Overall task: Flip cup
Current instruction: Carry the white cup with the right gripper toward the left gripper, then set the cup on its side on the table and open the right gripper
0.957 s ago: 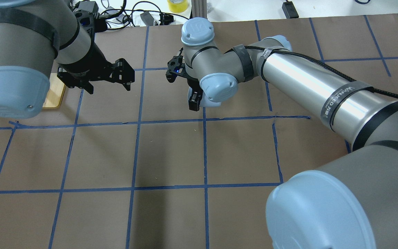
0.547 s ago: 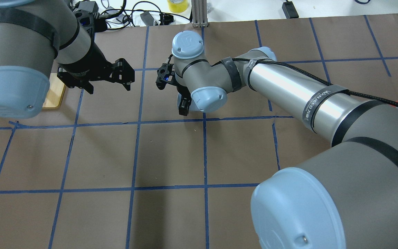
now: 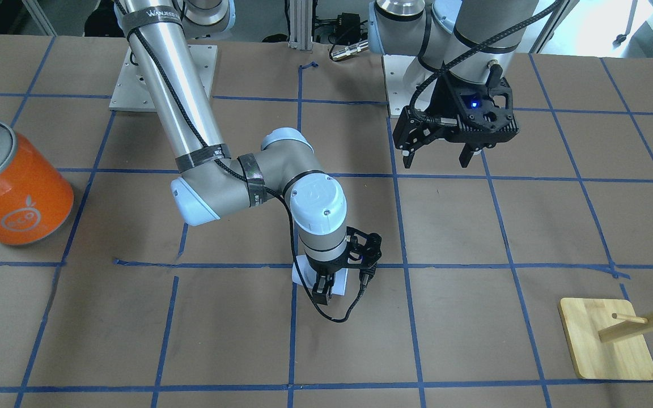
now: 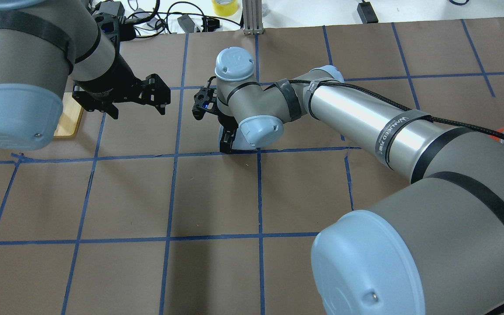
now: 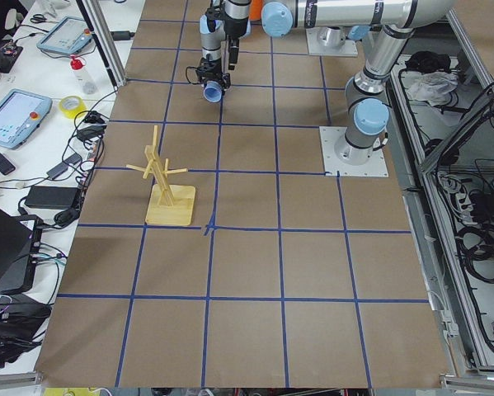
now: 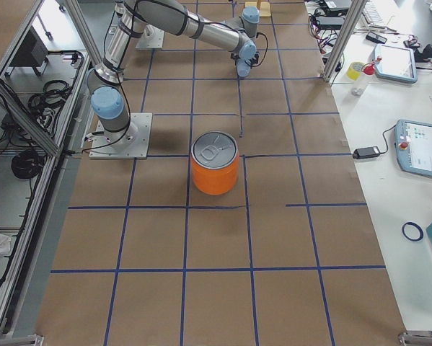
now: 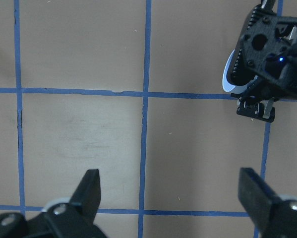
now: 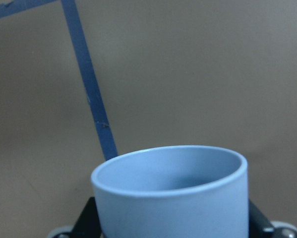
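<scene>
The pale blue-white cup (image 8: 173, 198) sits between the fingers of my right gripper (image 3: 322, 286), which is opening. In the right wrist view its open mouth faces up in the picture, with brown table close behind. The cup also shows in the front-facing view (image 3: 299, 275), the overhead view (image 4: 239, 143) and the left wrist view (image 7: 231, 74), low over a blue tape crossing. I cannot tell whether it touches the table. My left gripper (image 4: 158, 94) hangs open and empty above the table, apart from the cup.
A large orange can (image 3: 12, 187) with a silver lid stands on my right side of the table. A wooden peg stand (image 3: 607, 345) stands on my left side. Blue tape lines (image 4: 171, 197) grid the brown table cover. Cables and tape rolls lie beyond the far edge.
My right arm has swung to the overhead view's left and lowered, carrying the cup down to the tape crossing. The left arm has not moved.
</scene>
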Motion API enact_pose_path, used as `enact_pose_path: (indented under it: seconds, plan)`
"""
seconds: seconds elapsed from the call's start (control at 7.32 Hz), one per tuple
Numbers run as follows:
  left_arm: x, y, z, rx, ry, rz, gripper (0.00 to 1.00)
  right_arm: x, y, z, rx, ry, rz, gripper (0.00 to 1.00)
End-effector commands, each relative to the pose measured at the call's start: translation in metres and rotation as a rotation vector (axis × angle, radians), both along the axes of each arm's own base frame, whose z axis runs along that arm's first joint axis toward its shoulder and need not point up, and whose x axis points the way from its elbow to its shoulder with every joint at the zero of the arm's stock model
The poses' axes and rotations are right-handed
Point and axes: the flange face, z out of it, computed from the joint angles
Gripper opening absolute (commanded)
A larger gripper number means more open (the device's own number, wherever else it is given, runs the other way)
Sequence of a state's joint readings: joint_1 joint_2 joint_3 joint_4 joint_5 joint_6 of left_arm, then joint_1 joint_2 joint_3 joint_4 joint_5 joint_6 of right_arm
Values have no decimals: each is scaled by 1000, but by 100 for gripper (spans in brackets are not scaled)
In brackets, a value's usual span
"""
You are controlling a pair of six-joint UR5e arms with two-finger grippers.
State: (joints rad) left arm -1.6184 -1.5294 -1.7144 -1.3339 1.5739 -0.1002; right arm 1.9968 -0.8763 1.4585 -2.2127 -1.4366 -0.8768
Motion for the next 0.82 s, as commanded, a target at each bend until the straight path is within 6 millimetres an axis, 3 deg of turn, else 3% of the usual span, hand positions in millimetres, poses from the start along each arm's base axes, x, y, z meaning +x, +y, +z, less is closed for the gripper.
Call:
enact_pose_path:
  seconds: [0.0, 0.14, 0.41, 0.68]
  plan:
    - [0, 0, 0, 0, 0, 0, 100, -3, 0, 3, -6, 6, -3, 100]
    - [0, 0, 0, 1, 0, 0, 100, -3, -6, 23, -37, -21, -32, 100]
    - [0, 0, -1, 1, 0, 0, 100, -11, -9, 83, -109, -79, -299, 100]
    - [0, -4, -8, 15, 1, -1, 100, -27, -2, 122, -91, -98, -740, 100]
